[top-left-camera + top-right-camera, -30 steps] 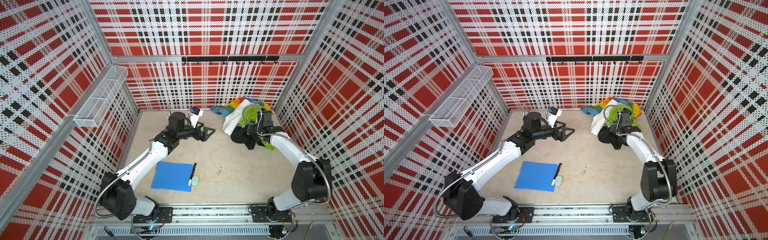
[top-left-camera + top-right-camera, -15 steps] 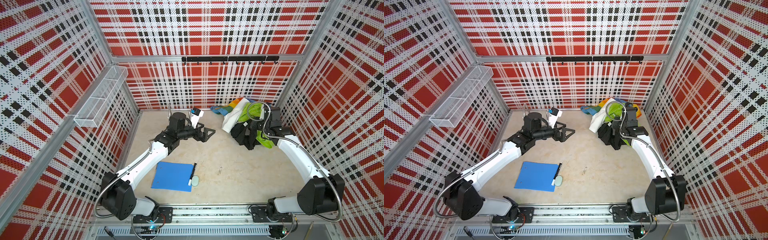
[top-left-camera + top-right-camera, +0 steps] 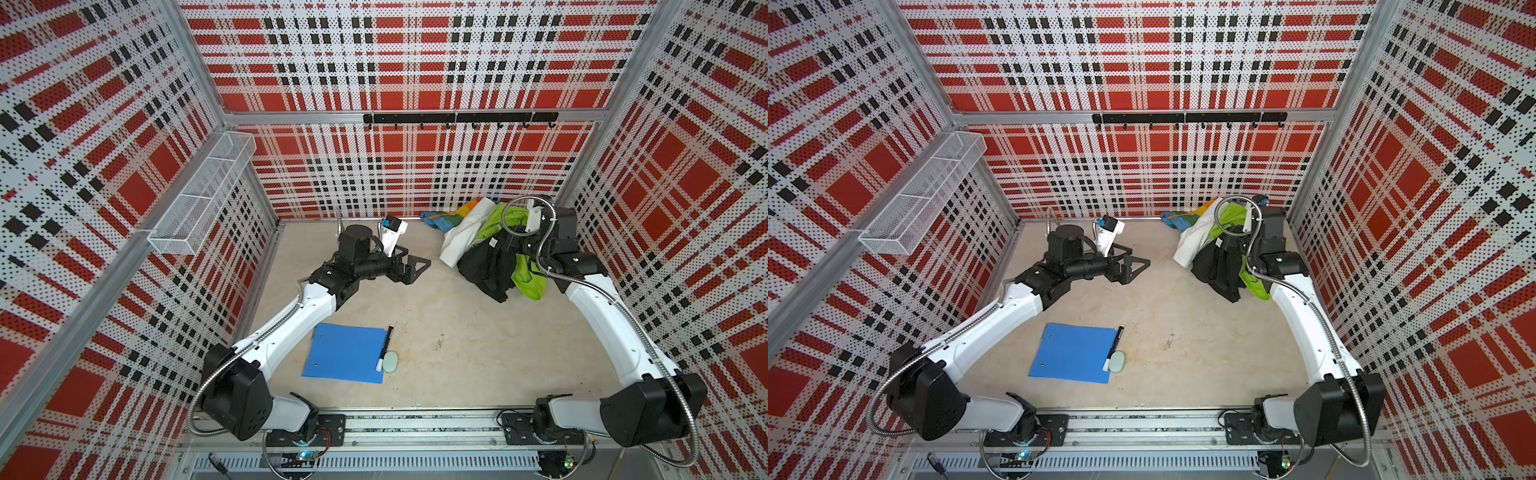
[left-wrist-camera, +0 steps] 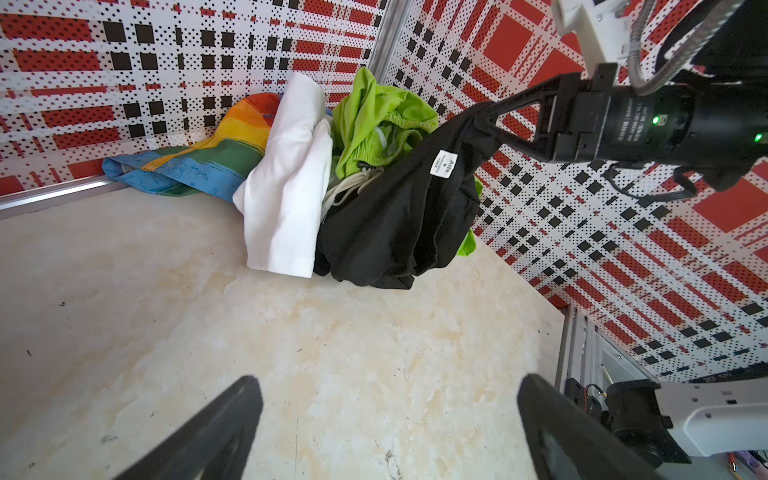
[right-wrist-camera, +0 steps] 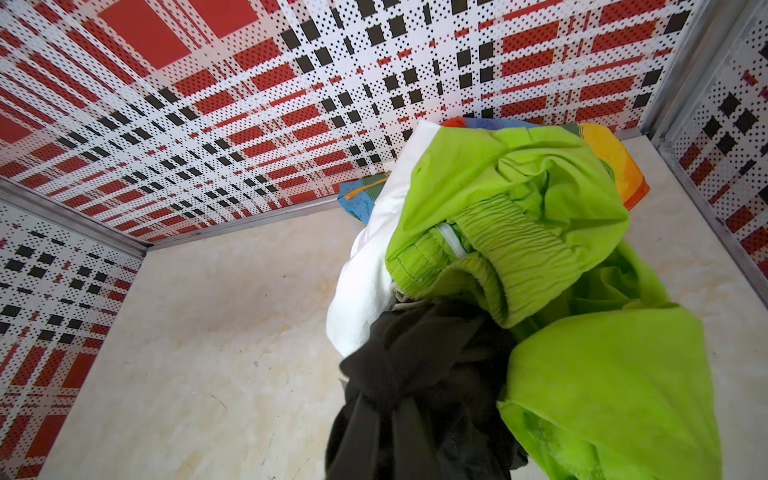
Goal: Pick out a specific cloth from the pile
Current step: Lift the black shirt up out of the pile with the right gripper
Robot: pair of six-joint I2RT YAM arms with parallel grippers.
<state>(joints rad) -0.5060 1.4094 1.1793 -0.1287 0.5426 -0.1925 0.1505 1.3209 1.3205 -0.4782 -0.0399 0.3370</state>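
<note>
Right end effector (image 4: 482, 120), jaws closed, is gripping the black cloth (image 4: 399, 216) against the pile (image 4: 286, 178) in the back corner of the table (image 3: 457, 365), left end effector (image 4: 390, 411) idling fully open; extraction is seemingly needing a clear pull next.

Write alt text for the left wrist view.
The right jaws, shut, hold the black cloth by its edge, stretched up from a pile of white, green and rainbow fabrics in the corner. The open left jaws frame the beige table.
</note>
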